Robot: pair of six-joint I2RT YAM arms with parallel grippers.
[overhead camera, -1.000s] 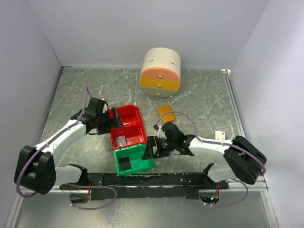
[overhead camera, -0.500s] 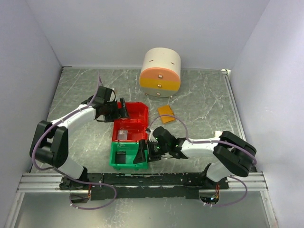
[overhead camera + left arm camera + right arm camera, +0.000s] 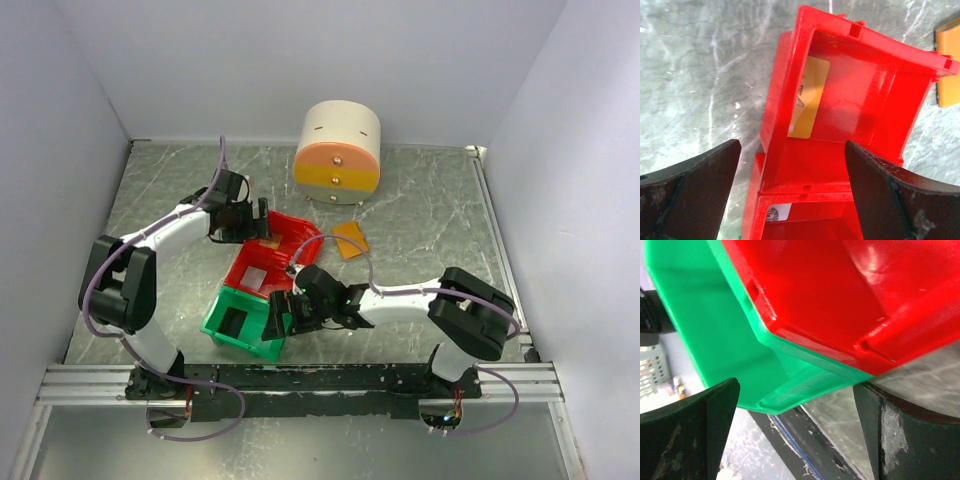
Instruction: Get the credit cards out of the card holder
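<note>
Clad in white shells with bulky black joint housings: white-and-black left arm (image 3: 165, 232) and matching right arm (image 3: 405, 300). Trailed by thin lilac cable (image 3: 221, 160) looping off each. Fitted with black two-finger left gripper (image 3: 258, 222) and right gripper (image 3: 278, 322). Broad wedge-shaped matte-black fingers (image 3: 695, 195), scuffed pale along edges. Mounted on long black base rail (image 3: 320, 378)

Red bins (image 3: 295, 235) and a green bin (image 3: 250, 342) crowd the centre. A drawer unit (image 3: 338, 148) blocks upper centre, with the card holder (image 3: 350, 240) between them. The frame's right stays open.

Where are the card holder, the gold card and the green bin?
card holder (image 3: 350, 240): top view, middle of its orange cover.
gold card (image 3: 807, 97): left wrist view, its middle.
green bin (image 3: 240, 346): top view, its near rim.
</note>
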